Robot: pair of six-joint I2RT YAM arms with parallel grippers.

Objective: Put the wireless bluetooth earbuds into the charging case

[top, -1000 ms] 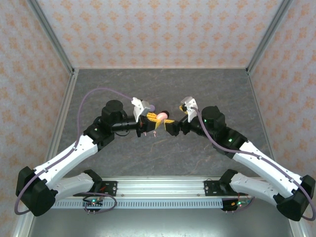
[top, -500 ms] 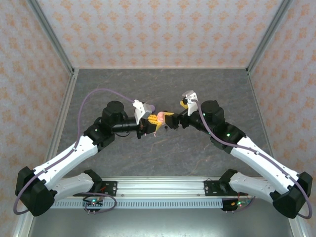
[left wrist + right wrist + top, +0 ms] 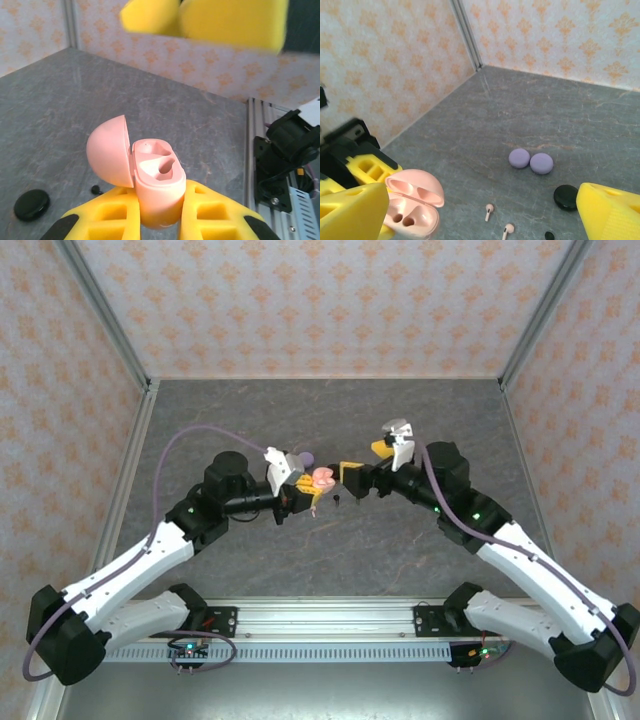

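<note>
The left pincer [image 3: 159, 202] is clamped tight on the base of a pink charging case [image 3: 150, 175], holding it clear of the grey counter [image 3: 60, 110] with its domed lid [image 3: 107, 150] swung back toward 9 o'clock and the moulded sockets facing up and apparently vacant. At the case's 3 o'clock in the overhead view, the right pincer [image 3: 350, 477] stands spread wide with nothing between its yellow fingers [image 3: 610, 212]. Two pinkish-white earbuds [image 3: 489, 211] lie loose on the counter below, close together at the case's 3 o'clock as the right wrist camera sees it. Two lilac round cases [image 3: 530, 160] sit touching at about 1 o'clock from the buds, and a black round case [image 3: 565, 197] rests at their 3 o'clock. The work appears to be at the fetching stage: case opened and presented, no bud yet seated. The next move probably calls for the right arm to drop onto one pinkish-white bud, nip so small a piece squarely without flicking it away, then carry it stem-down into the matching socket while the left arm holds the case steady.
</note>
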